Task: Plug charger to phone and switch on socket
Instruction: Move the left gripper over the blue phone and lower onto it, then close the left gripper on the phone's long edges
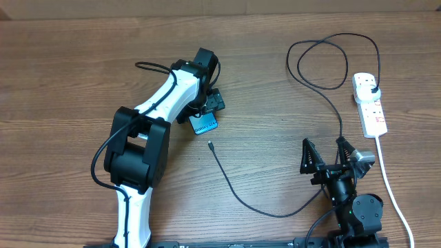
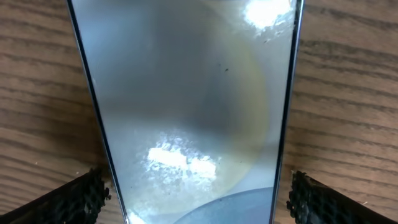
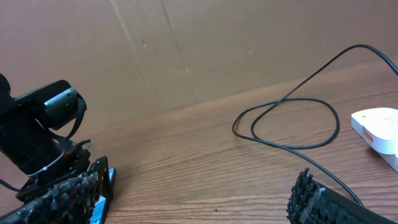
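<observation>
The phone (image 1: pixel 204 124) lies on the wooden table with its light blue screen up, and it fills the left wrist view (image 2: pixel 193 106). My left gripper (image 1: pixel 211 105) is right over it, open, with one finger on each side of the phone (image 2: pixel 196 202) and narrow gaps to its edges. The charger's thin black cable (image 1: pixel 238 193) lies loose, with its small tip (image 1: pixel 209 145) just below the phone. Its white plug (image 1: pixel 372 88) sits in the white socket (image 1: pixel 370 105). My right gripper (image 1: pixel 329 155) is open and empty near the front (image 3: pixel 186 199).
The socket's thick white cord (image 1: pixel 389 182) runs down the right side past my right arm. The cable makes a loop (image 1: pixel 324 62) at the back right, also seen in the right wrist view (image 3: pixel 292 124). A brown board (image 3: pixel 186 50) stands behind the table.
</observation>
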`<state>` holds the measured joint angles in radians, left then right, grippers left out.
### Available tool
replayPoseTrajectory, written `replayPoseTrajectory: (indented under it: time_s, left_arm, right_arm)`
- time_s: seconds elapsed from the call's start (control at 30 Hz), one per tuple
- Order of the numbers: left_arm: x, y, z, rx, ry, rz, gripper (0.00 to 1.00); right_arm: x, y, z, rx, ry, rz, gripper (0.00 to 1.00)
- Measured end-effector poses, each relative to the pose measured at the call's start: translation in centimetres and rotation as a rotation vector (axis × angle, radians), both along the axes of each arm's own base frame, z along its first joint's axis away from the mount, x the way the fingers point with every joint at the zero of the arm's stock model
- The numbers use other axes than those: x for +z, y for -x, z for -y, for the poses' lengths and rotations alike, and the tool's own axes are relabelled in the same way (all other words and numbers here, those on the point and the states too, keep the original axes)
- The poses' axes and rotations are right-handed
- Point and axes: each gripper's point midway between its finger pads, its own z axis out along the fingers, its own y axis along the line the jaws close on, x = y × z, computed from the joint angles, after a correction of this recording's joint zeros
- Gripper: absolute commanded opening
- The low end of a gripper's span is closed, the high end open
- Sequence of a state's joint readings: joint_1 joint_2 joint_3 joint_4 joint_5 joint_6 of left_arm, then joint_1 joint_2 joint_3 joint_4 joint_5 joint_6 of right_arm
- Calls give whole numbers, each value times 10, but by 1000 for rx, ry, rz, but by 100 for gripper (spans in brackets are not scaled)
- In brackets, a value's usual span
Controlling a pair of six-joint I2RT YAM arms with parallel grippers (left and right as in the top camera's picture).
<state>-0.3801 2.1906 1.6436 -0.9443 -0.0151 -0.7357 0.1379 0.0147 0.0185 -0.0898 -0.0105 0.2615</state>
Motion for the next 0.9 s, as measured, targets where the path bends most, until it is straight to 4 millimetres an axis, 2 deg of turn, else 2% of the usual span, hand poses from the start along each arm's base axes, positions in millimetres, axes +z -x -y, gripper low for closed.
replayPoseTrajectory:
  time_s: [0.53,0.6,0.7,0.9]
  left_arm:
    - [-6,0,0,10,-6,-16,100]
    - [-6,0,0,14,-7,-18,96]
    - [-7,0,-2,20,-17,-24,85]
    - [-7,0,-2,21,-22,-27,82]
  right_arm:
    - [0,0,0,0,0,0,100]
    - [0,0,0,0,0,0,100]
    - [0,0,0,0,0,0,100]
    - [0,0,0,0,0,0,100]
